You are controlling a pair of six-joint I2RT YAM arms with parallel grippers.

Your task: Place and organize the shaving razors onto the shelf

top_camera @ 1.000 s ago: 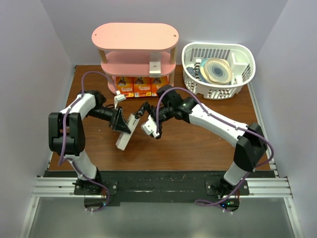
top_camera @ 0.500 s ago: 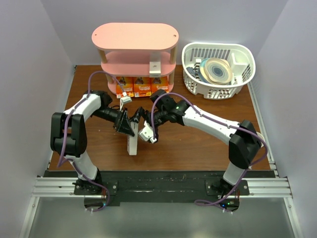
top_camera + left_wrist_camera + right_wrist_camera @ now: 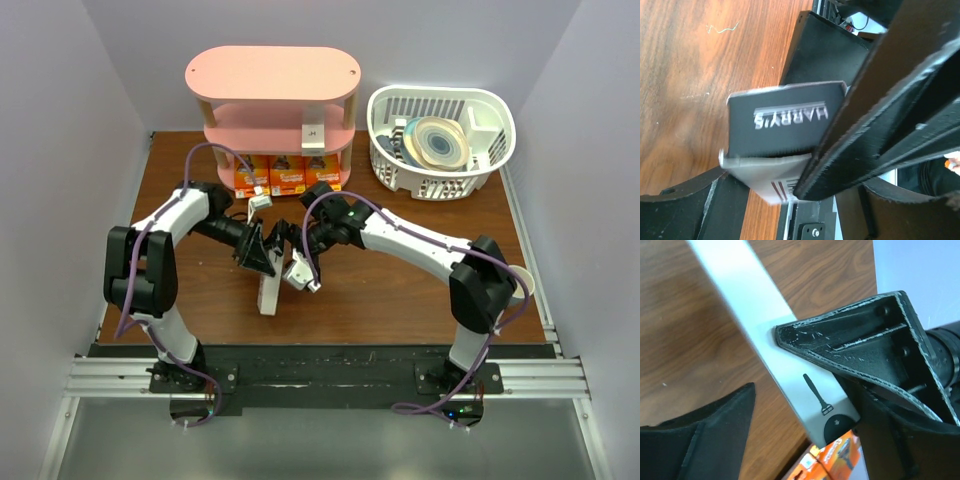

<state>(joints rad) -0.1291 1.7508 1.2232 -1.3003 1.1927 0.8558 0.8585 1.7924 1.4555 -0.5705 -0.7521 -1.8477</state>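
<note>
Three pale walls, wood table (thread, perhaps), left hand holding box

"HARRY'S" on grey box end

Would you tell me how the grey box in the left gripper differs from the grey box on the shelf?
The held box is clamped by the left gripper over the table; the shelf box sits free on the middle tier. The held box shows its long side; the shelf box a short face. Both are whitish-grey.
</note>
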